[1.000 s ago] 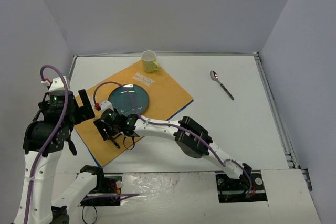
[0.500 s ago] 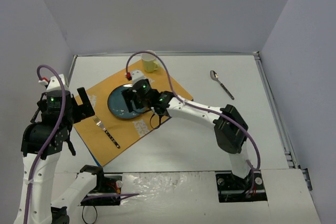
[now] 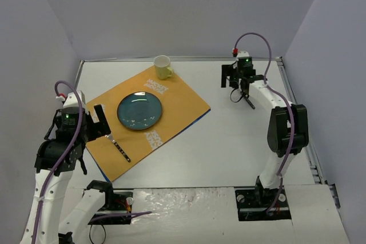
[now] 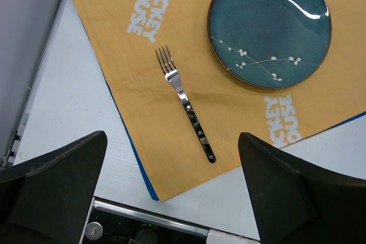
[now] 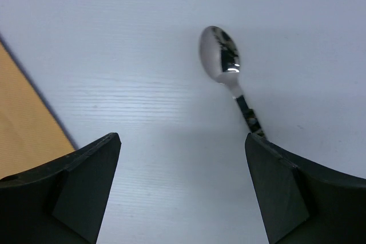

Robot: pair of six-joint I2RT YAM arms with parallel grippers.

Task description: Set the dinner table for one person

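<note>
White laminate with a faint grain makes up the dinner table (image 3: 240,141), a broad flat rectangle with thin metal strips along its far and right edges. It fills the floor of the scene, from the arm bases at the near edge out to the grey walls, and everything else rests on it.

Counted out, there is one of each item:
- One orange placemat (image 3: 183,104) with white lettering lies skewed on the left half of the table, a blue underside showing at its near edges.
- One teal plate (image 3: 140,112) with a small white branch pattern sits flat on the placemat, toward its far side.
- One fork (image 3: 119,147) lies on the placemat left of and nearer than the plate, apart from it, tines pointing to the far left.
- One pale yellow mug (image 3: 163,67) stands upright on the placemat's far corner.
- One spoon (image 5: 220,55) lies on bare table at the far right, well apart from the placemat, bowl up.

Two arms are in view. The left gripper (image 4: 171,141) hangs above the near left part of the placemat, over the fork, its jaws spread wide and holding nothing. The right gripper (image 5: 182,138) is stretched to the far right above the spoon, jaws parted with nothing between them; the spoon's handle lies on the table toward the right finger, untouched.
</note>
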